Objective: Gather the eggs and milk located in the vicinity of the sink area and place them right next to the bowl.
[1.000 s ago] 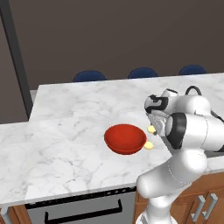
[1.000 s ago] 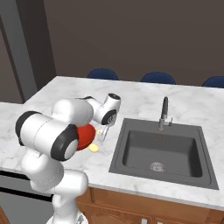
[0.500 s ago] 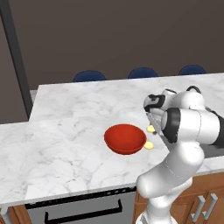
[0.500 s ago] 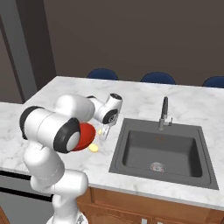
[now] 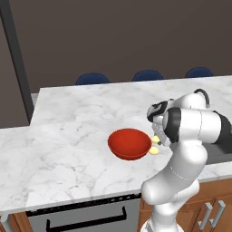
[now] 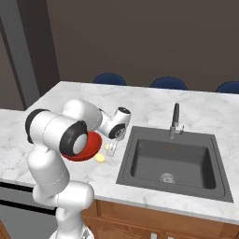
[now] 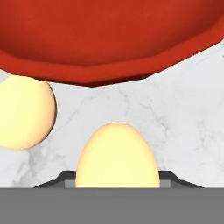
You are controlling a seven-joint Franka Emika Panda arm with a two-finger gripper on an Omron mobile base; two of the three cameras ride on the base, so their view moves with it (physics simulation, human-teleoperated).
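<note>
An egg (image 7: 117, 156) sits at the bottom centre of the hand view, clamped in the jaws, just below the red bowl (image 7: 109, 39). A second egg (image 7: 24, 111) lies left on the counter (image 7: 175, 122). The arm folds low beside the sink (image 6: 172, 163).

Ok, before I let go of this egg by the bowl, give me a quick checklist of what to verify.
1. Egg in gripper: held egg sits between the fingertips, jaws shut on it. Ok.
2. Drop spot beside red bowl: bare counter below. Ok.
3. First egg already beside the bowl, apart from the held one. Ok.
4. Height above counter: cannot tell.
5. Sink edge close by; rolling risk. Cannot tell.
6. Milk: none in view.
</note>
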